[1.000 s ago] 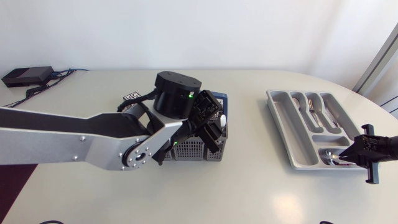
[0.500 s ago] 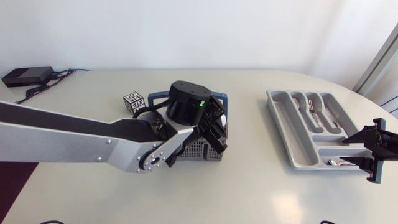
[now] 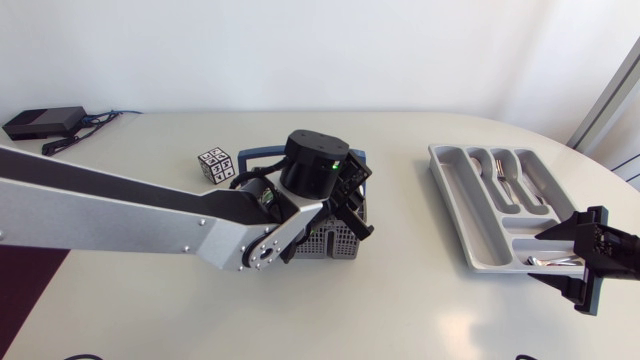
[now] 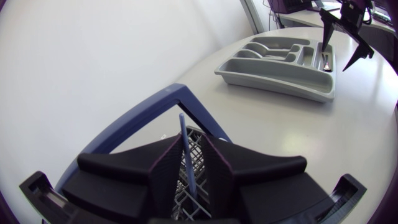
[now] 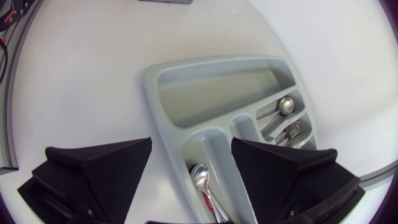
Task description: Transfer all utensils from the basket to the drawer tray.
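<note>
Our left gripper [image 4: 191,143] straddles a blue handle [image 4: 185,152] standing upright in the basket [image 3: 340,243], fingers unclenched. A cube [image 3: 214,163] sits near the basket. The tray [image 3: 455,200] lies well apart from it. There our right gripper [image 5: 191,148] hangs spread above a spoon [image 5: 200,177].

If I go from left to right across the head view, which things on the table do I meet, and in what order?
black box → patterned cube → basket → drawer tray → right gripper
</note>
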Controlling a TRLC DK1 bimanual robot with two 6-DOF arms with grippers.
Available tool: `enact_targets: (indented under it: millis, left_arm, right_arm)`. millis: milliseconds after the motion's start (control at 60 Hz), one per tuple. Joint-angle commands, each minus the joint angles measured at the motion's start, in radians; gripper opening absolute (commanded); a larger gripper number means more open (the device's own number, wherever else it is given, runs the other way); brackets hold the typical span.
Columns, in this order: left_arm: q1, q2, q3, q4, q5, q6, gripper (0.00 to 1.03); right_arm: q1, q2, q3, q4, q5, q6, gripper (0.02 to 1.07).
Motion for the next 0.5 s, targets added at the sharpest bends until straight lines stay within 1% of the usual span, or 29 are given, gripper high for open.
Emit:
enact_targets:
  millis: [0, 33, 50, 267, 350, 483]
  left_arm:
    - [0.006, 0.017, 0.015, 0.036, -0.007, -0.017, 0.09]
    - [0.006, 0.013, 0.006, 0.045, -0.007, -0.017, 0.05]
    - [0.006, 0.011, 0.001, 0.05, -0.007, -0.017, 0.04]
    - [0.0, -0.029, -0.068, 0.125, -0.007, -0.006, 0.04]
    - [-0.005, -0.039, -0.1, 0.189, -0.007, 0.008, 0.04]
    - [-0.006, -0.067, -0.132, 0.215, -0.007, 0.011, 0.04]
  right_arm:
    - [0.014, -0.019, -0.038, 0.011, -0.009, 0.016, 0.96]
    - [0.017, -0.02, -0.042, 0.014, -0.009, 0.018, 0.96]
    - [0.019, -0.022, -0.045, 0.018, -0.011, 0.021, 0.96]
    - [0.036, -0.031, -0.064, 0.037, -0.012, 0.046, 0.96]
    - [0.042, -0.04, -0.073, 0.039, -0.012, 0.053, 0.96]
    - [0.053, -0.062, -0.087, 0.044, -0.015, 0.069, 0.96]
